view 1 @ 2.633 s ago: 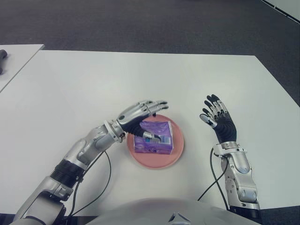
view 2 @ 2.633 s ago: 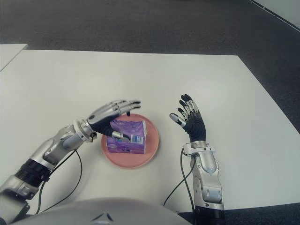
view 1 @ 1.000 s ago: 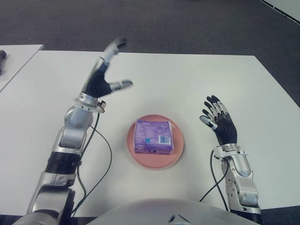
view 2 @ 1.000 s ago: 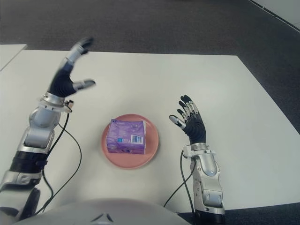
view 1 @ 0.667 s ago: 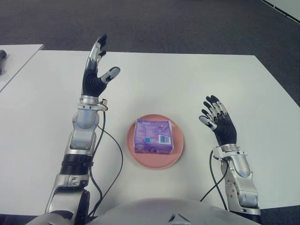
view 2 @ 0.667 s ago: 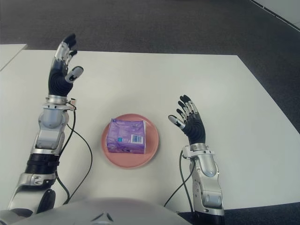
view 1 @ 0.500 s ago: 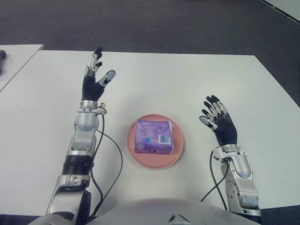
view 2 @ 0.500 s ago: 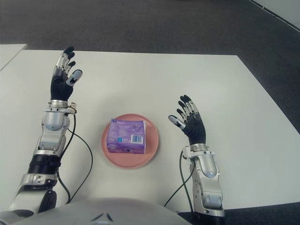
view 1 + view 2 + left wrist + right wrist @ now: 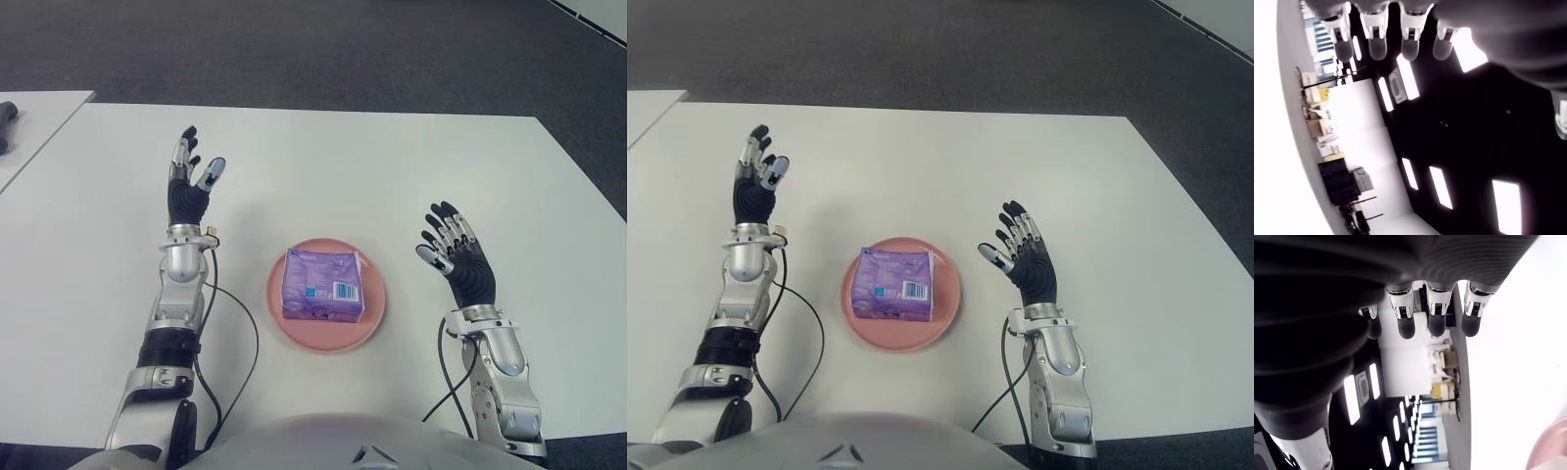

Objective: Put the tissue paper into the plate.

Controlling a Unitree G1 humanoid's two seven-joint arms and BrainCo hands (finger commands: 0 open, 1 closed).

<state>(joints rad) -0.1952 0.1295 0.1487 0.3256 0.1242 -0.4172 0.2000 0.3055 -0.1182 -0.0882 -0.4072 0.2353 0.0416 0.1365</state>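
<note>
Locate the purple tissue pack [image 9: 323,285] lying flat inside the pink plate [image 9: 373,319], near the middle of the white bench [image 9: 392,176]. The pack is nearly square, so you cannot read a clear long axis. Its barcode label sits at the corner nearest the robot on the robot's right side, and its edges run roughly parallel to the bench edges. The pack covers most of the plate floor; the pink rim shows all round it. Neither hand touches the pack or the plate.

Check the left hand [image 9: 187,192]. It is raised over the bench to the left of the plate, well apart from it. The fingers point up and away from the robot, straight and slightly spread, with the thumb set off to the plate side. It holds nothing. The forearm runs up almost vertically in the eye views, and a black cable hangs from the wrist. In the left wrist view the fingertips [image 9: 1375,43] show in a straight row with only the room behind them.

Check the right hand [image 9: 1023,258]. It stands to the right of the plate, just beside its rim, palm upright, fingers extended and fanned, holding nothing. The right wrist view shows its fingertips [image 9: 1436,321] extended, with a sliver of the plate at one corner.
</note>
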